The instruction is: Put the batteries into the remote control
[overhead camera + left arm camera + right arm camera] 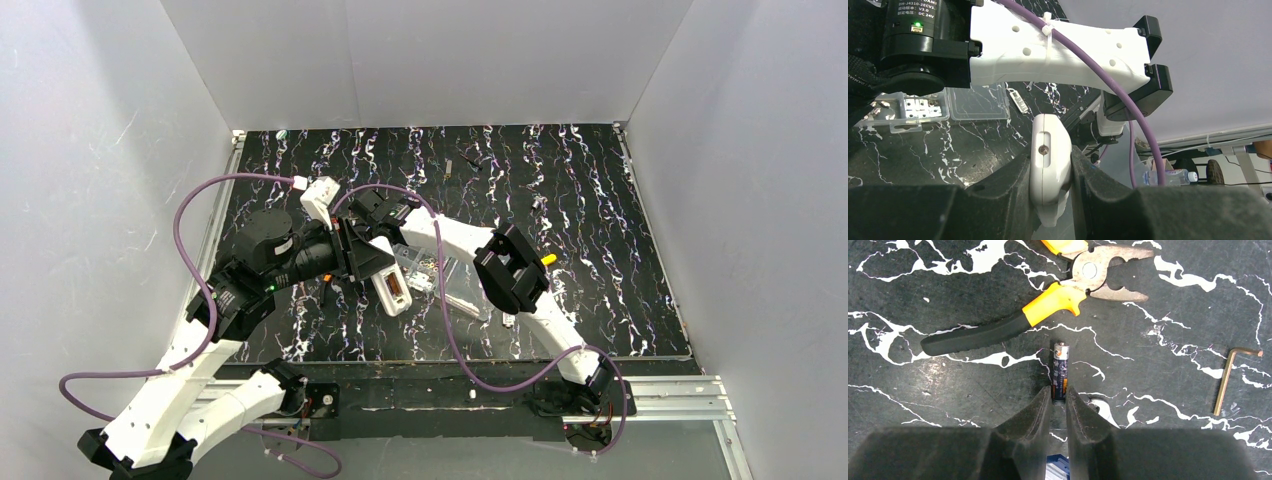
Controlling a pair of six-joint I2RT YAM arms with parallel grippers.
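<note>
The remote control (1050,150) is clamped between the fingers of the left gripper (1050,170). The jaws are pressed tight on its two long sides, and a small screw is seen in a slot on the edge facing the left wrist camera. From the top view, the remote control (392,290) is held over the black marbled table (600,220), left of centre. It is just beside the clear organiser box (440,275), and a darker recess is visible on its upper face. Whether the remote touches the tabletop cannot be told.

Over on the right wrist view, a battery (1060,371) is caught by its near end between the fingertips of the right gripper (1059,392). The jaws are drawn in against both its sides, with no gap to be made out, and the far end with its metal cap points away from the fingers. Just beyond that cap, a pair of pliers (1048,305) with yellow-and-black handles is laid on the table, apart from the battery. A bent hex key (1230,377) is seen well off to the right. In the top view, the right arm is stretched across to the left, and its gripper is hidden there.
</note>
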